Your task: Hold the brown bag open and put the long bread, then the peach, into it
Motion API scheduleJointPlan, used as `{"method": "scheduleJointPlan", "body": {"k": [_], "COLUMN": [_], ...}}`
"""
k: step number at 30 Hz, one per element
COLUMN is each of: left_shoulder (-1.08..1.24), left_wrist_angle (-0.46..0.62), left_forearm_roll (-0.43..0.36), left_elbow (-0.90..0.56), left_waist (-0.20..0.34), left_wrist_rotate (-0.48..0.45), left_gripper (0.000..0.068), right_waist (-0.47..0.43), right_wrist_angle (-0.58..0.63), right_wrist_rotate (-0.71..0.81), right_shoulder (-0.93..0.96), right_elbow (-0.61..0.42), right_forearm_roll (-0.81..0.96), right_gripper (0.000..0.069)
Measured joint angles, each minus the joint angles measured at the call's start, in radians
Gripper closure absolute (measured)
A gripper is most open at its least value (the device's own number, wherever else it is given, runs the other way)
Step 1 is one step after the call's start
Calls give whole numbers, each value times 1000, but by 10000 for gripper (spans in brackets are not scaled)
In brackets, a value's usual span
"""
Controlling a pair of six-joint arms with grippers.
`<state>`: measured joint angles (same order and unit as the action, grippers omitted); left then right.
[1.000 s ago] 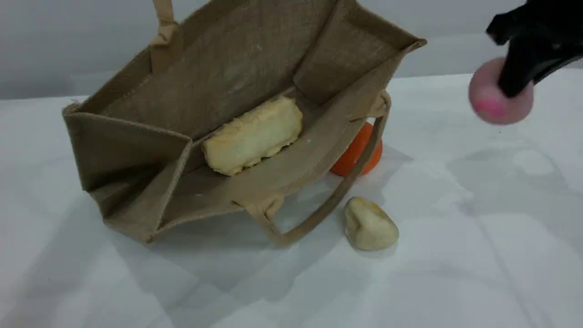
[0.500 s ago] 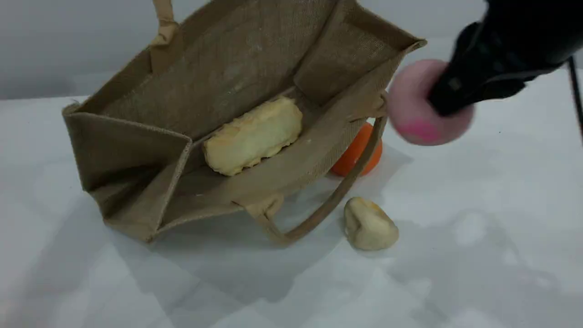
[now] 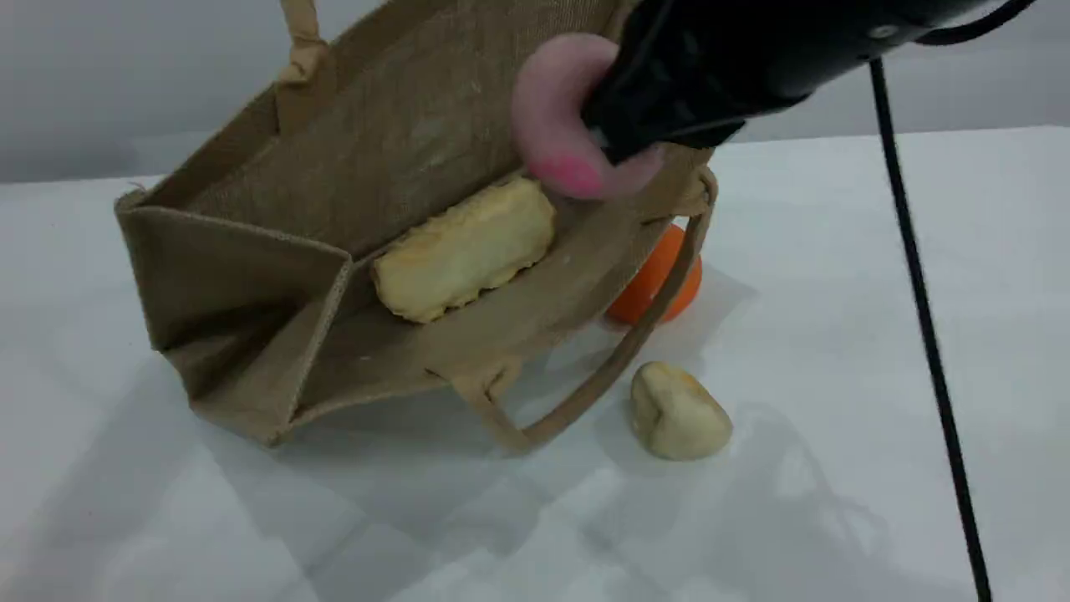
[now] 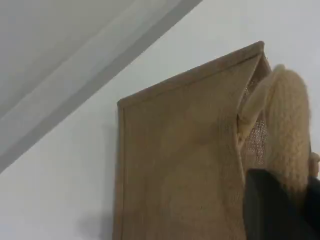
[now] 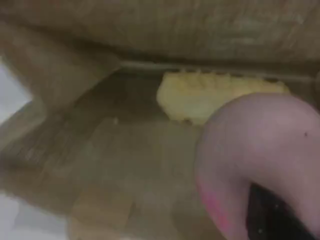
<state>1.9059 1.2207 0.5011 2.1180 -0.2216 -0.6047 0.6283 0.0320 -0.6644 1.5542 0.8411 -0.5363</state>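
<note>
On the table the brown bag lies tipped and gaping, its upper handle pinched in the closed left claw. The long bread rests inside. The right claw grips the peach over the bag's mouth.

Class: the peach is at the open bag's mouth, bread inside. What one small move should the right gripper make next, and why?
Probably lower the peach a little into the brown bag: the right gripper holds it at the mouth, above the long bread's end, and the left gripper holds a handle up.
</note>
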Motion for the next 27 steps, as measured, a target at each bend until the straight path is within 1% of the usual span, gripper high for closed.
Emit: {"method": "scheduleJointPlan", "body": {"k": [4,13,20,22,24,27], "left_shoulder": [0,0,0,0,0,0], "left_wrist_angle": [0,0,0,0,0,0], "left_forearm_roll": [0,0,0,0,0,0], "left_elbow": [0,0,0,0,0,0], "left_waist": [0,0,0,0,0,0], "left_wrist_rotate": [0,0,0,0,0,0], "left_gripper": [583,583,583,583,583,583], "right_waist": [0,1,1,1,1,1], "right_wrist_angle": [0,8,-9,-8,-10,-3], "right_wrist_rotate": [1,-21,-25,-25,-25,-20], "right_shoulder": [100,347,455,464,465,465], "right_elbow": [55,247,359,379,386,387], "right_forearm_roll": [1,15,-9,-20,-24,-47], "right_gripper": [671,668,657,638,601,494]}}
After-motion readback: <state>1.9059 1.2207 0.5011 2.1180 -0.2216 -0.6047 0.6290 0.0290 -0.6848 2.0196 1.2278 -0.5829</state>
